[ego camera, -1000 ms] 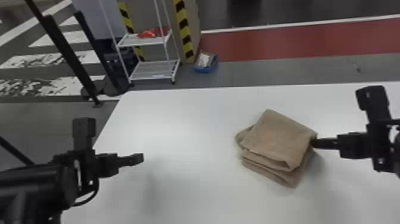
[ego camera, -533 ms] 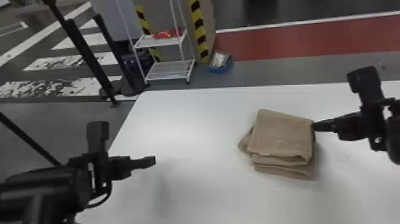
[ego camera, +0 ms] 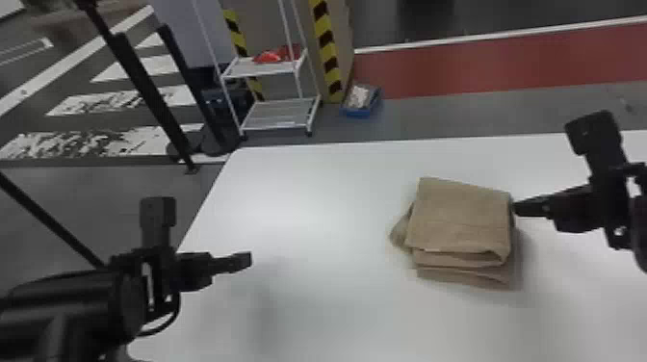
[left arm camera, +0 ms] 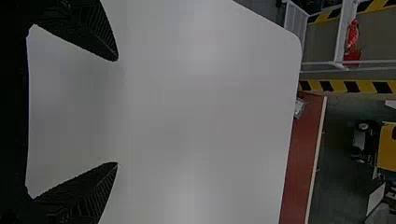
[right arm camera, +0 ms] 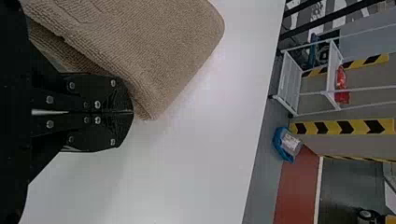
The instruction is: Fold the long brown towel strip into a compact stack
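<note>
Nearest, well to the left of the brown towel and closer in, the left arm point(ego camera: 67, 308) enters from the head view's left edge. Its thick black forearm runs nearly level, and a blocky upright piece stands above the wrist. At its end the left gripper point(ego camera: 245, 260) points across toward the towel's side, over the white table point(ego camera: 308, 221), well apart from the cloth. In the left wrist view its two fingers point(left arm camera: 91, 35) are spread wide, with only tabletop between them.

The brown towel point(ego camera: 459, 219) lies on the table as a squarish stack of folded layers. The layered edges face the robot, and a rounded bit of lower cloth pokes out at the stack's left.

To the right of the towel, the right arm point(ego camera: 609, 202) comes in from the right edge, its wrist roughly level, aimed inward at the stack, its upright piece leaning slightly toward the towel. The right gripper point(ego camera: 516, 208) has its tips at the towel's right side, near the far corner. Its fingers point(right arm camera: 116, 100) are pressed together.

Beyond the towel, past the table's far edge and to the left, sit a blue bin point(ego camera: 357, 113) and a white rack point(ego camera: 277, 127) on the floor.
</note>
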`<control>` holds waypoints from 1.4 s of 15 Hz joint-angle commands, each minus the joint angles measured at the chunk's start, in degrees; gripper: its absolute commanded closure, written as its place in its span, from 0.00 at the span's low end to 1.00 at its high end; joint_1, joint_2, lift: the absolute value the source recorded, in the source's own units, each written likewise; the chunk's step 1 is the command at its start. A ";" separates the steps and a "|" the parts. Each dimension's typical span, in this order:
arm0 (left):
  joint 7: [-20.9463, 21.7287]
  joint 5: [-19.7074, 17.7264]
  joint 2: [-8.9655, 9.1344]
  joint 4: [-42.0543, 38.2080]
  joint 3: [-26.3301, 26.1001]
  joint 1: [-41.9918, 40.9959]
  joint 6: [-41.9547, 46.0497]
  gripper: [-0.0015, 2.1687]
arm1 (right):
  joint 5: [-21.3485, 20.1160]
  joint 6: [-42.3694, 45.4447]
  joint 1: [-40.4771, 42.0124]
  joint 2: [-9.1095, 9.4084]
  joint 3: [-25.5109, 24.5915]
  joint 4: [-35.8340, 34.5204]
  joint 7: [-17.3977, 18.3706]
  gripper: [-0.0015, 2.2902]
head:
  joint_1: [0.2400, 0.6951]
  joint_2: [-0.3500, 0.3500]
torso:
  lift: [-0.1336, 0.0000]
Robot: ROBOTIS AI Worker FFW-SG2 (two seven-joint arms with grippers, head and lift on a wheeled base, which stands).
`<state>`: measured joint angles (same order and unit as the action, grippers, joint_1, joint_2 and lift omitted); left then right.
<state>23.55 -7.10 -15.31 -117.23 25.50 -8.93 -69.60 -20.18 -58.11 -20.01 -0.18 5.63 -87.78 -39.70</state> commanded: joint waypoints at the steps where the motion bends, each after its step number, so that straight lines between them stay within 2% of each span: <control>1: 0.09 -0.02 0.46 -0.28 -0.19 -0.03 -0.32 0.04 | -0.04 6.46 -0.47 0.23 0.88 2.79 0.94 0.92 | 1.00 0.95 | 0.08; 4: 0.18 -0.02 0.81 -1.87 -0.19 -0.03 -0.85 0.04 | 0.14 11.74 -1.79 0.23 0.88 5.17 2.08 0.92 | 1.00 0.94 | 0.08; 6: 0.18 -0.20 0.81 -1.95 0.08 -0.12 -1.20 0.04 | 0.84 10.86 0.50 0.23 0.35 2.35 1.38 0.90 | 1.00 0.94 | 0.08; 7: 0.27 -0.37 0.81 -2.04 0.25 -0.65 -1.20 0.04 | 1.90 8.75 3.92 0.23 -0.44 -2.57 1.20 0.75 | 1.00 0.94 | 0.08; 9: 0.27 -0.99 1.25 -3.27 0.25 -0.91 -1.20 0.04 | 6.21 6.46 10.87 0.23 -4.31 -13.29 1.29 0.14 | 1.00 0.95 | 0.08; 10: 0.27 -0.99 2.13 -4.50 -0.01 -0.91 -1.02 0.04 | 8.40 6.29 14.73 0.23 -6.94 -19.18 1.56 0.02 | 1.00 0.95 | 0.08; 12: 0.09 -1.96 6.17 -6.79 -0.54 -1.26 4.25 0.04 | 14.73 6.82 22.03 0.23 -11.78 -29.11 1.99 0.00 | 1.00 0.91 | 0.08; 13: -0.52 -4.24 8.37 -6.96 -0.80 -3.02 12.33 0.04 | 16.93 8.57 26.34 0.23 -13.62 -32.98 2.79 0.00 | 1.00 0.89 | 0.08; 15: -2.90 -6.88 12.59 -6.96 -3.79 -7.15 28.68 0.04 | 20.88 17.89 33.54 0.23 -15.73 -36.58 7.36 0.02 | 1.00 0.83 | 0.08; 16: -3.78 -7.41 14.34 -6.96 -5.55 -9.09 34.13 0.04 | 21.76 20.00 35.83 0.23 -16.35 -37.37 9.99 0.02 | 1.00 0.76 | 0.08; 17: -4.92 -7.32 15.46 -6.96 -7.66 -11.20 37.82 0.04 | 22.46 21.23 37.67 0.23 -16.35 -37.90 12.54 0.03 | 1.00 0.72 | 0.08; 20: -9.67 -4.33 15.46 -7.23 -12.67 -15.77 45.38 0.04 | 22.20 31.07 40.84 0.23 -15.82 -35.44 17.90 0.03 | 1.00 0.62 | 0.08; 21: -10.28 -3.36 15.46 -7.31 -13.37 -16.56 45.38 0.04 | 21.76 34.59 40.84 0.23 -15.65 -33.07 18.17 0.03 | 1.00 0.60 | 0.08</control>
<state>13.68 -11.82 -0.21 -124.36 13.62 -23.95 -25.46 2.04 -28.35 20.44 -0.17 -10.29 -123.72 -21.77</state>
